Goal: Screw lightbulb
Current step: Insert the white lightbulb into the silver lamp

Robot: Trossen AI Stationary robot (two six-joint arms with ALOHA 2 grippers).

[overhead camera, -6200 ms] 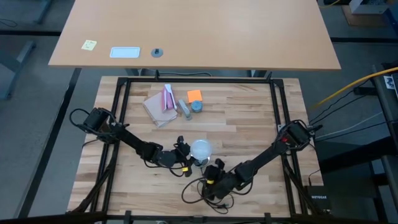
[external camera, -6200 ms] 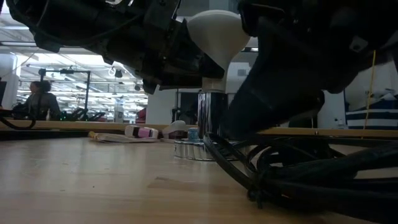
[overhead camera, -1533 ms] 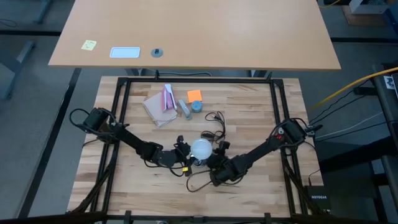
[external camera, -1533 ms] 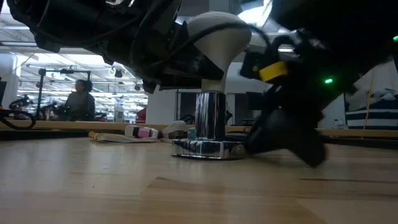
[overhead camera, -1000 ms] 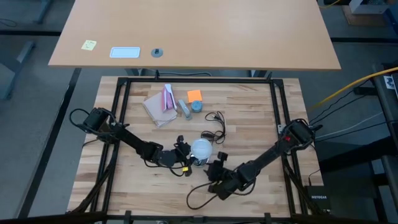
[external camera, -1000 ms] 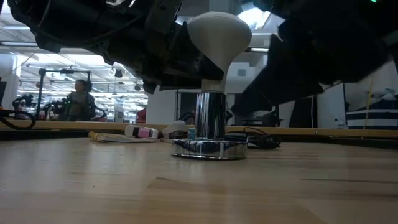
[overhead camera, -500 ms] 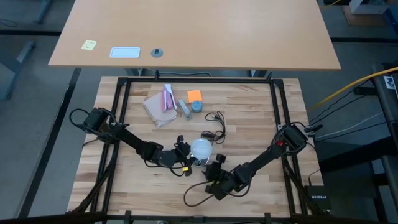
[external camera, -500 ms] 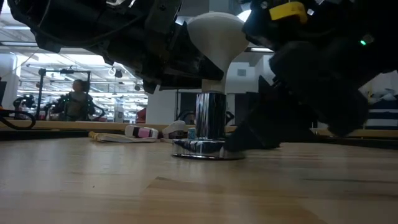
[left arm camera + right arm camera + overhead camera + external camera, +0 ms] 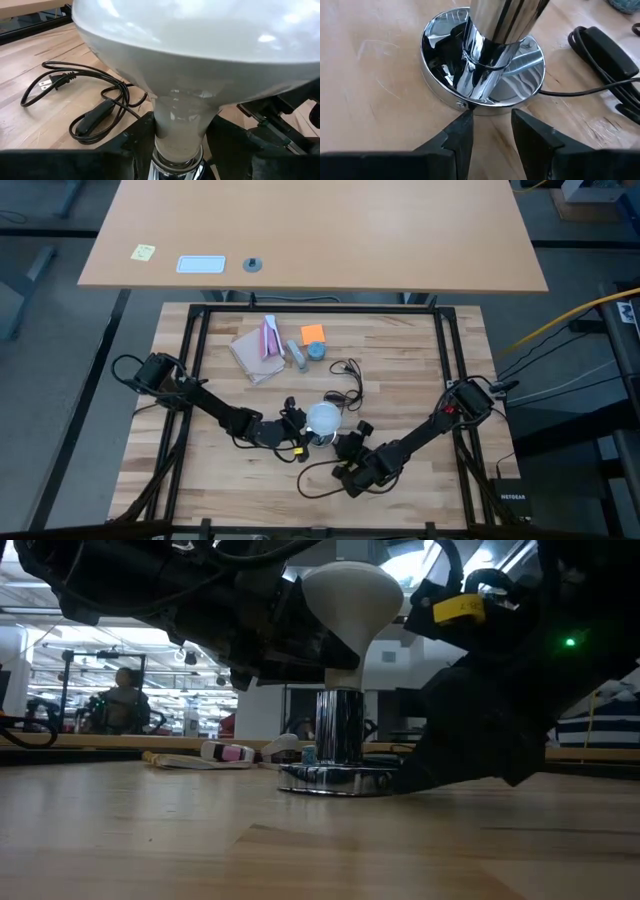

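Right gripper [image 9: 492,127] moved back in, fingers apart, tips at the chrome base [image 9: 520,75]. Left gripper [image 9: 175,145] clamped on bulb [image 9: 352,595] neck, upright in socket. Steady base; twist gently.

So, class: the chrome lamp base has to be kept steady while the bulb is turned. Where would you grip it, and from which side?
Grip the flat round foot of the chrome lamp base at its rim, coming in low along the table from the side away from the black cord. The rim is thin enough to pinch, while the upright stem is smooth and round. The right end effector sits open at that edge; the left end effector is at the lightbulb.
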